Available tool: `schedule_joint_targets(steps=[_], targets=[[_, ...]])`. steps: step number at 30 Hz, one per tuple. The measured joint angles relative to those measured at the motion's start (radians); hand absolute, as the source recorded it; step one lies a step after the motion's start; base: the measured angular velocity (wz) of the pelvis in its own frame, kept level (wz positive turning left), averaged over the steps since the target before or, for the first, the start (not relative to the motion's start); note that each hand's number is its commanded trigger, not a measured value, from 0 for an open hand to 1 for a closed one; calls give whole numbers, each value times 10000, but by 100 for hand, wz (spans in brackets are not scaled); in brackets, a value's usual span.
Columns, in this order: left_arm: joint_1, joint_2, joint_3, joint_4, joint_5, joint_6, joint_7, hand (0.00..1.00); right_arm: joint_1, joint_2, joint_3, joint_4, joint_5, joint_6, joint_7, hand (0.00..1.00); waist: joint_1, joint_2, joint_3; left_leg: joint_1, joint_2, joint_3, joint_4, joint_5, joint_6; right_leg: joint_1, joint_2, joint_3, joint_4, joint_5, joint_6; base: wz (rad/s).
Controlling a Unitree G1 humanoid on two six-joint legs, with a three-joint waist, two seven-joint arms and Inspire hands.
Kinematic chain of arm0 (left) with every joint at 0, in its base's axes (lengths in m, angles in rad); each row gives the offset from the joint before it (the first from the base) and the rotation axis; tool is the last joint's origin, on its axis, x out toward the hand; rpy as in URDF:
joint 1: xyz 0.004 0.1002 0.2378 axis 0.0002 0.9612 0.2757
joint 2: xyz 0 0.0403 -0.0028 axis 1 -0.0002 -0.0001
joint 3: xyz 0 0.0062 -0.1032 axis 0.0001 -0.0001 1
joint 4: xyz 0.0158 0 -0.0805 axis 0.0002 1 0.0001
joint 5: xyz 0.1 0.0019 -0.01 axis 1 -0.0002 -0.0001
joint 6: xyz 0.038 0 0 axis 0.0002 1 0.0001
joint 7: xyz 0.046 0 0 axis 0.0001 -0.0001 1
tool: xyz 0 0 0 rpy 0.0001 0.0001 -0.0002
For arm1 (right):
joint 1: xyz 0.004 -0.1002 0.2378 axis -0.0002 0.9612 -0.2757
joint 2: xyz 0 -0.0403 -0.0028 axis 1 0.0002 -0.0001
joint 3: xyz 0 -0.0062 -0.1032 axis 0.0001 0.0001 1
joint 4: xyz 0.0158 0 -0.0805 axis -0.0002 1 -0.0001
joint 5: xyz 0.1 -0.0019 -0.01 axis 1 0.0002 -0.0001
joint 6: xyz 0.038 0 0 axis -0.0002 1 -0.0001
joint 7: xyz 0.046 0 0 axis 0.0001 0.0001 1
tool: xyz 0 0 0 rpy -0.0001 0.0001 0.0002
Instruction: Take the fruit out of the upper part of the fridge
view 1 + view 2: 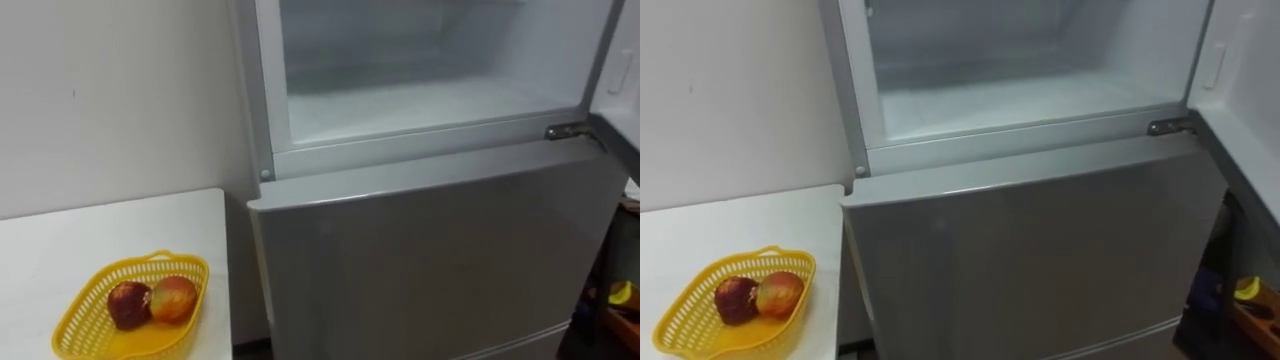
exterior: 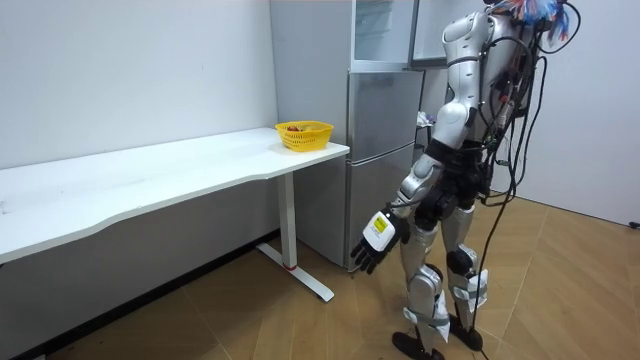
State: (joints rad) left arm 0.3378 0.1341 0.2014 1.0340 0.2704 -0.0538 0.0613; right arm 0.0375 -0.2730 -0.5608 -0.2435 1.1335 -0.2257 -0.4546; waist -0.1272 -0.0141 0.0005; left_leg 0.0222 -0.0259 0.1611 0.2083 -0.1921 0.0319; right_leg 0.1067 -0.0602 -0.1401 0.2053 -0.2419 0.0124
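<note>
Left hand (image 2: 378, 242): hangs low by the thigh, on the room view's left of the body. Fingers are loose and nearly straight, pointing at the floor, a little apart. It holds nothing and touches nothing.
Stance: upright on both feet, close before the fridge (image 2: 380, 150) and facing it, with the left hand well apart from the fridge front.
Upper door (image 1: 618, 70): swung open to the robot's right, its pale inner face at the edge of the eye views.
Upper compartment (image 1: 430, 100): open ahead of the head camera, showing a white floor and back wall inside a grey frame.
Hinge (image 1: 566, 131): dark metal at the compartment's lower right corner.
Lower door (image 1: 430, 260): grey and closed, below the compartment.
Table (image 1: 100, 235): white, just beside the fridge on the robot's left, against the wall (image 1: 110, 90).
Basket (image 1: 88, 300): yellow mesh on the table near its fridge-side end.
Fruit: two pieces lie in the basket, touching — a dark red one (image 1: 129, 304) on the left and an orange-red one (image 1: 174, 298) on the right, well apart from the hand.
</note>
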Motion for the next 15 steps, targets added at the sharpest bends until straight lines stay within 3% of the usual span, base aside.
schedule_joint_targets(steps=[7,15], targets=[[-110,0,-106,683,44,-143,-2,0,-185,-118,70,-270,65,-410,531,0,177,-23,20,-41,16,-49,62,-6,6,-8,6,-5,12,1,-2,1],[-157,-23,-110,856,78,-330,-113,0,-603,-121,262,-783,-36,-602,927,0,277,-27,17,-185,30,-13,169,-7,5,-59,18,-50,-17,8,-14,0]])
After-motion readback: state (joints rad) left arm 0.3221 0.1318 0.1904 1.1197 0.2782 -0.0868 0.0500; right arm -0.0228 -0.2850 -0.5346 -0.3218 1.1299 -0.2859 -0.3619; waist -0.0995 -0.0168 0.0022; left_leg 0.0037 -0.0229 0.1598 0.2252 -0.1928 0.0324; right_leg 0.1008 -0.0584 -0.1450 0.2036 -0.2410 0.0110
